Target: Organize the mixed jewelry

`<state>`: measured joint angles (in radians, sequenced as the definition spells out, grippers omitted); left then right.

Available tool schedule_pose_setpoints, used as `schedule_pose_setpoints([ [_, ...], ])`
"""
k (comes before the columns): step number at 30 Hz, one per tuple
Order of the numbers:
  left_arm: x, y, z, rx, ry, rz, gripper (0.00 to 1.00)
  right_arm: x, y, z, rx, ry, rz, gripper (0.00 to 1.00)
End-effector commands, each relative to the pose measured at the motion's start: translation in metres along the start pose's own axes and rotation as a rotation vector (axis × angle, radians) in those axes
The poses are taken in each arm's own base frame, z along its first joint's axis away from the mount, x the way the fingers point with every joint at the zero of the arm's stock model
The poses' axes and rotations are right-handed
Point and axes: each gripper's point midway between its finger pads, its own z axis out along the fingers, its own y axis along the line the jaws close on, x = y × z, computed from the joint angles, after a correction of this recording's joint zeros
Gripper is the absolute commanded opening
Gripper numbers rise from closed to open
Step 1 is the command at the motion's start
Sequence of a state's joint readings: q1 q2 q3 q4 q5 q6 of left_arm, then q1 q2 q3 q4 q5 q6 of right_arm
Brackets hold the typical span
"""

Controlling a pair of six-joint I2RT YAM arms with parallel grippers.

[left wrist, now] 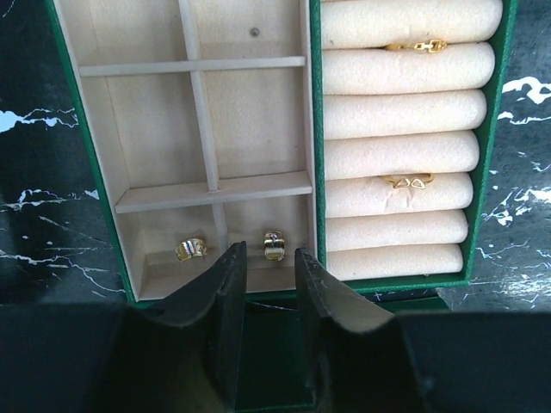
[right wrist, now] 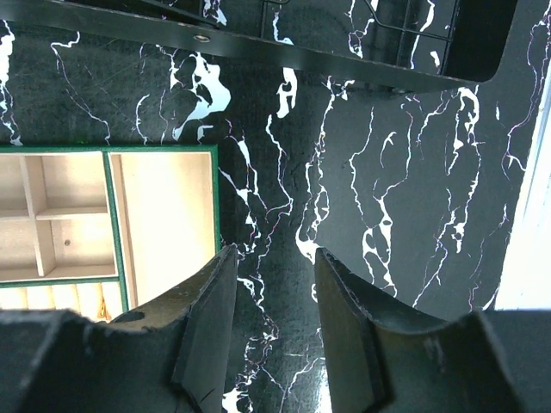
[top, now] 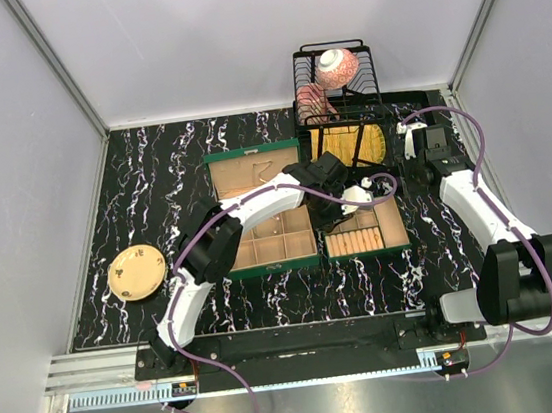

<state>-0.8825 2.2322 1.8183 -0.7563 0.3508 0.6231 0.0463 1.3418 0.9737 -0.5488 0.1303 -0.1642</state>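
Left wrist view: the left hand (left wrist: 269, 251) hangs released, empty, over the green box (left wrist: 315, 129). One gold ring (left wrist: 275, 244) lies just beyond its fingertips, a second ring (left wrist: 190, 249) further left. Two gold pieces (left wrist: 407, 181) sit on the cushion rolls (left wrist: 405, 112) at right. The right hand (right wrist: 274, 254), also released, hovers above the worktop (right wrist: 387, 172).

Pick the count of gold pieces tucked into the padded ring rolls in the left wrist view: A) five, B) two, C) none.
B: the padded rolls hold just two, an upper gold piece in a groove near the top and a lower gold piece a few rolls further down; the other grooves show nothing.
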Motion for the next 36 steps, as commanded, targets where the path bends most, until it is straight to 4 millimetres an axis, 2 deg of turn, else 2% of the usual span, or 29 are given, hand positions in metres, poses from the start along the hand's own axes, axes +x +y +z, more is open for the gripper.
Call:
schedule_pose_setpoints([
  [1,-0.025,0.008,-0.03,-0.069,-0.065,0.037,0.34,-0.013,0.0,-0.015,-0.024,-0.063,-0.014,0.47],
  [3,-0.03,0.008,-0.041,-0.085,-0.079,0.032,0.36,-0.011,0.007,-0.018,-0.068,-0.07,-0.038,0.47],
  [7,-0.053,0.006,-0.078,-0.134,-0.15,0.043,0.41,-0.002,0.011,-0.029,-0.114,-0.085,-0.139,0.48],
  [12,-0.069,-0.001,-0.113,-0.166,-0.216,0.035,0.43,0.03,0.035,-0.043,-0.292,-0.048,-0.321,0.49],
  [14,-0.066,-0.007,-0.118,-0.158,-0.223,0.015,0.44,0.047,0.041,-0.047,-0.341,-0.019,-0.368,0.5],
  [16,-0.07,-0.01,-0.135,-0.179,-0.258,0.004,0.44,0.056,0.043,-0.05,-0.365,-0.021,-0.427,0.5],
  [17,-0.065,-0.013,-0.135,-0.175,-0.264,-0.024,0.45,0.062,0.048,-0.05,-0.394,-0.019,-0.446,0.5],
  [18,-0.066,-0.013,-0.15,-0.198,-0.29,-0.034,0.45,0.064,0.048,-0.051,-0.401,-0.031,-0.486,0.51],
  [20,-0.058,-0.014,-0.156,-0.211,-0.307,-0.086,0.46,0.069,0.049,-0.05,-0.416,-0.031,-0.521,0.52],
  [21,-0.057,-0.011,-0.175,-0.24,-0.338,-0.104,0.47,0.07,0.049,-0.05,-0.422,-0.034,-0.559,0.52],
  [23,-0.048,-0.011,-0.185,-0.26,-0.362,-0.157,0.5,0.074,0.051,-0.049,-0.44,-0.034,-0.596,0.52],
  [24,-0.044,-0.007,-0.206,-0.296,-0.396,-0.177,0.53,0.076,0.051,-0.047,-0.45,-0.034,-0.626,0.53],
  [26,-0.034,-0.004,-0.219,-0.322,-0.416,-0.221,0.58,0.077,0.056,-0.046,-0.48,-0.042,-0.647,0.53],
  [27,-0.028,0.0,-0.235,-0.354,-0.437,-0.24,0.63,0.078,0.057,-0.044,-0.495,-0.038,-0.665,0.54],
  [29,-0.018,-0.001,-0.251,-0.375,-0.444,-0.265,0.65,0.081,0.063,-0.041,-0.533,-0.028,-0.677,0.55],
  [30,-0.009,0.006,-0.259,-0.393,-0.448,-0.294,0.65,0.082,0.066,-0.04,-0.552,-0.024,-0.705,0.55],
  [32,-0.003,0.004,-0.274,-0.394,-0.484,-0.331,0.66,0.086,0.071,-0.038,-0.581,-0.014,-0.729,0.56],
  [33,0.007,0.011,-0.282,-0.411,-0.494,-0.366,0.66,0.088,0.075,-0.038,-0.6,-0.013,-0.766,0.57],
  [35,0.013,0.01,-0.296,-0.417,-0.525,-0.396,0.67,0.094,0.079,-0.036,-0.611,-0.004,-0.803,0.57],
  [36,0.022,0.015,-0.303,-0.438,-0.529,-0.426,0.67,0.093,0.08,-0.034,-0.607,-0.014,-0.832,0.58],
])
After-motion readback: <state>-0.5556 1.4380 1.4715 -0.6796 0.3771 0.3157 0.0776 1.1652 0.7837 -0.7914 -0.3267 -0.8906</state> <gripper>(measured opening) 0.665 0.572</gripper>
